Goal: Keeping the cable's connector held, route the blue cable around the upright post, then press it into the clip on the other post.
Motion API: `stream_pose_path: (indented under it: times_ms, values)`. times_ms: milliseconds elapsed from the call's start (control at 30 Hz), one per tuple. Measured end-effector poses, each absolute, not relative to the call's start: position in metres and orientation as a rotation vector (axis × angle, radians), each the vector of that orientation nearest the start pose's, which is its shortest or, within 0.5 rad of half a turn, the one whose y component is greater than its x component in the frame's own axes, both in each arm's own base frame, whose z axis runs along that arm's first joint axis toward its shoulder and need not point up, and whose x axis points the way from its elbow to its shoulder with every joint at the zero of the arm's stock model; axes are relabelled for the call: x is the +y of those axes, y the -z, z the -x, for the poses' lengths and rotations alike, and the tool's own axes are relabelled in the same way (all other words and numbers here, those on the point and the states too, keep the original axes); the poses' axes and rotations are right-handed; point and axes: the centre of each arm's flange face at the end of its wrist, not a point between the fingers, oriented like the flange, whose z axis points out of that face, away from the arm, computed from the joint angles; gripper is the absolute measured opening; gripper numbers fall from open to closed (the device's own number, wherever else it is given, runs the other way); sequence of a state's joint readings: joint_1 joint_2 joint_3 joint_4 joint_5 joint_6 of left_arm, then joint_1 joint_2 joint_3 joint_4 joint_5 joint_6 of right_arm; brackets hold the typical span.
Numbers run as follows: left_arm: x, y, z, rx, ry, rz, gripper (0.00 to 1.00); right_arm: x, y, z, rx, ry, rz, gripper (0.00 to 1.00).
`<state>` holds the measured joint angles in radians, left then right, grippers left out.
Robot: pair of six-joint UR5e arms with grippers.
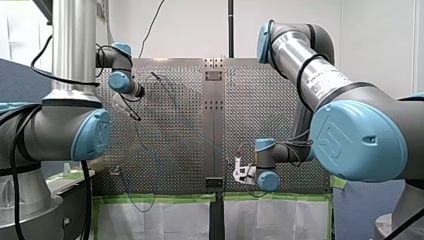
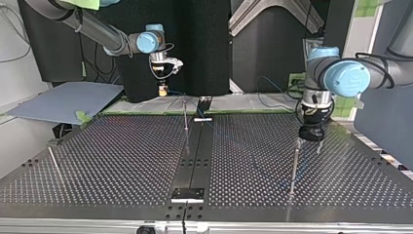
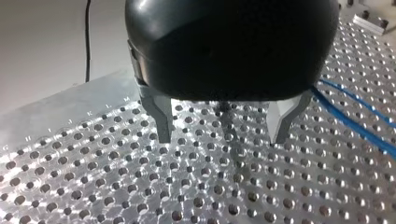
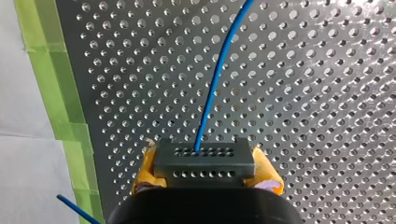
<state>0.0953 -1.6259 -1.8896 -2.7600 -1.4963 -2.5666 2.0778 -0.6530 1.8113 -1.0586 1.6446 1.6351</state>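
Observation:
My right gripper (image 4: 203, 169) is shut on a dark grey connector block (image 4: 204, 161), its yellow pads (image 4: 145, 168) on either side. The blue cable (image 4: 214, 84) runs from the block out over the perforated plate. In the top view this gripper (image 2: 163, 89) hangs above the table's far edge. My left gripper (image 3: 222, 134), black with metal fingers (image 3: 161, 122), is open just above the plate, and a thin upright post (image 3: 227, 117) shows between its fingers. A stretch of blue cable (image 3: 351, 119) lies beside it, untouched. In the top view it (image 2: 309, 142) stands over the post (image 2: 294, 163) at the right.
A second thin post (image 2: 185, 116) stands near the table's middle and a third (image 2: 54, 163) at the top view's left. A black strip with a bracket (image 2: 188, 194) runs down the centre. Green tape (image 4: 51, 74) lines the plate's edge. A grey-blue board (image 2: 68, 100) lies beside the table.

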Motion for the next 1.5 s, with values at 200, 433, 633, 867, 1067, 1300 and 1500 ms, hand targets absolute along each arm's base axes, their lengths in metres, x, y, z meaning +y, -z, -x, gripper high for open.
stream_pose_path:
  times_ms: [200, 433, 633, 867, 1067, 1300, 1500]
  values:
    - [-0.1, -0.338, -0.492, 1.421, 0.822, 0.811, 1.0, -0.449, 0.044, -0.394, -1.08, -1.498, -1.587, 0.0]
    - [-0.106, -0.34, -0.483, 1.408, 0.888, 0.833, 1.0, -0.449, 0.042, -0.394, -1.079, -1.5, -1.585, 0.0]
    - [-0.111, -0.354, -0.473, 1.387, 0.918, 0.838, 1.0, -0.45, 0.042, -0.393, -1.08, -1.499, -1.583, 0.0]
    - [-0.116, -0.361, -0.455, 1.385, 0.916, 0.826, 1.0, -0.451, 0.04, -0.393, -1.08, -1.499, -1.581, 0.0]
    - [-0.12, -0.361, -0.438, 1.389, 0.9, 0.814, 1.0, -0.451, 0.038, -0.392, -1.079, -1.501, -1.578, 0.0]
    - [-0.12, -0.374, -0.422, 1.374, 0.841, 0.802, 1.0, -0.452, 0.037, -0.392, -1.078, -1.503, -1.577, 0.0]
    - [-0.121, -0.39, -0.408, 1.367, 0.8, 0.772, 1.0, -0.452, 0.036, -0.392, -1.074, -1.503, -1.577, 0.0]
